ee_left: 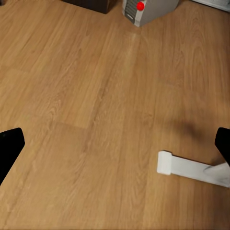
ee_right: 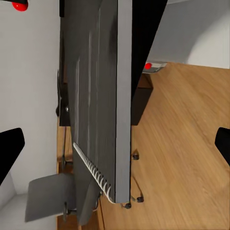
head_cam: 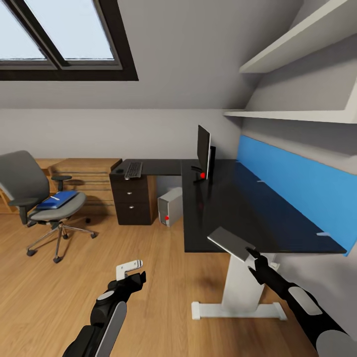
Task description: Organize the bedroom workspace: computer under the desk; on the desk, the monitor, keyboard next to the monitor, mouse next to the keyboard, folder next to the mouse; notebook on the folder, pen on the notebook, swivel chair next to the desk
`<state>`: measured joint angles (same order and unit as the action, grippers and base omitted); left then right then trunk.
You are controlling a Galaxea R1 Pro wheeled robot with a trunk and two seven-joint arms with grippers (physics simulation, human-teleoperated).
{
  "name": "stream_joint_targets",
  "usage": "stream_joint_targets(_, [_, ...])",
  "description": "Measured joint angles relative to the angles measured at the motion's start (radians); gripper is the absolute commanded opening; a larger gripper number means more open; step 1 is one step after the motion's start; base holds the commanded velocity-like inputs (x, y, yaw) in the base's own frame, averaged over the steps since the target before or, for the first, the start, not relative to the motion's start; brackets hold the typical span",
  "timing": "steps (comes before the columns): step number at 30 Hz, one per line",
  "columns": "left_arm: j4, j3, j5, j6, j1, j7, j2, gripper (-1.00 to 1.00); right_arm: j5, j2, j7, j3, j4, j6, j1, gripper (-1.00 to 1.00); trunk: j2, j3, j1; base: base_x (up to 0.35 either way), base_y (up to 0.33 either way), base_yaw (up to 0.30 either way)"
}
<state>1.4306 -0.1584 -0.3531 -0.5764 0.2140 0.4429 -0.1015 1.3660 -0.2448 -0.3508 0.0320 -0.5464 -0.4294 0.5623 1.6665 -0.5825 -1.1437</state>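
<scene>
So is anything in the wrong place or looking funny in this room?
Yes. A blue folder lies on the seat of the swivel chair, which stands apart from the desk. The keyboard sits at the desk's far left end, well away from the monitor. The right gripper holds a grey notebook tilted above the desk corner.

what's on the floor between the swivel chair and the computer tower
In the head view, a dark drawer cabinet stands between the swivel chair and the computer tower, with the keyboard lying above it on the desk.
</scene>
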Motion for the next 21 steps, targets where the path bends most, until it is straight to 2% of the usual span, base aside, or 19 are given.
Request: stream_joint_targets(21, [-0.001,0.000,-0.001,0.000,0.000,-0.002,0.002,1.00,0.000,0.001,0.000,0.000,0.000,0.000,0.000,1.00,0.000,0.000,0.000,0.055,0.022,0.000])
